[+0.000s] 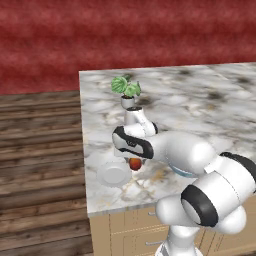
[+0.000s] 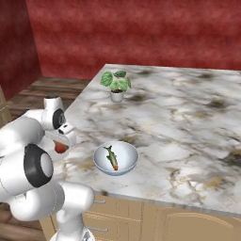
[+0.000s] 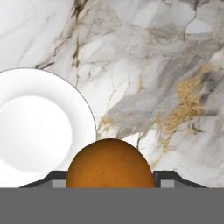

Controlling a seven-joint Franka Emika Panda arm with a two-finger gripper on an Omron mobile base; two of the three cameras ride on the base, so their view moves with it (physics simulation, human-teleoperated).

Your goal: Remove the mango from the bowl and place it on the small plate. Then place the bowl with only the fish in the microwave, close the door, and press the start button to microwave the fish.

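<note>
Gripping small rounded red-orange mango [image 3: 110,162] between two-finger gripper [image 3: 109,178] jaws, hovering over marble counter [image 3: 166,65] just beside small flat white plate [image 3: 39,131]. Sitting apart to the right: glossy light-blue bowl [image 2: 128,162] holding thin green-yellow fish [image 2: 112,157]; small potted green plant [image 2: 116,84] standing farther back.

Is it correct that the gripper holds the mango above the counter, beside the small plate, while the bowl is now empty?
Not quite: the bowl is not empty. The right base view shows the fish lying in it. The rest holds: the gripper holds the mango beside the small plate.
</note>
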